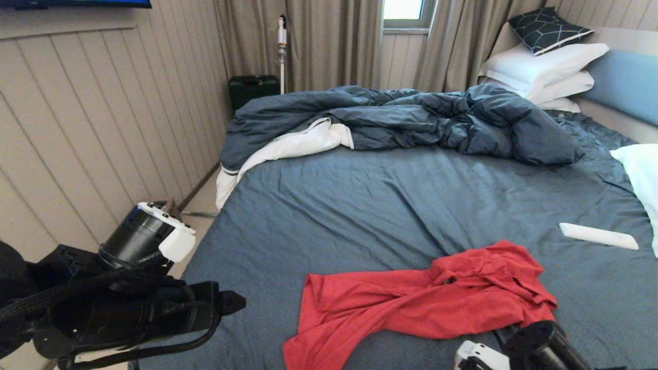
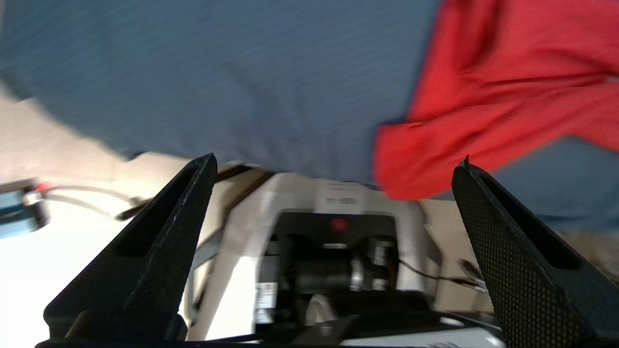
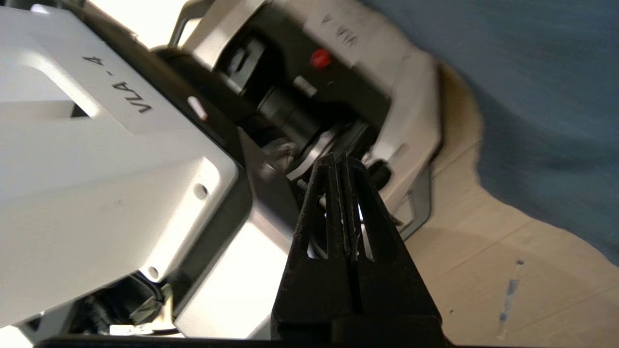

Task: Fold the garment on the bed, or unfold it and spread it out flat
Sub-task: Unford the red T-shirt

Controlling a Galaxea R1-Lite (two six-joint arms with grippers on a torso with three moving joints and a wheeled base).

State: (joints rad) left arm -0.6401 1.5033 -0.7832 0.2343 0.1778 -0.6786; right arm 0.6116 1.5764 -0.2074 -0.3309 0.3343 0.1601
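On bed (image 1: pixel 390 205): crumpled garment (image 1: pixel 421 303); left end effector (image 2: pixel 333 164) open, empty.

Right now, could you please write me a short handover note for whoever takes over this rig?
Left gripper: open, empty, off the bed's near left corner, with the garment's near corner ahead of it.
Right gripper: shut, holding nothing, low beside the robot's base, off the bed.
The garment: crumpled and twisted on the near part of the bed, lettering not visible. A white remote lies further back to its right; the rumpled duvet lies at the far side.
Done: no fold or spreading visible.
Left: grasp the garment, spread it flat or fold it.
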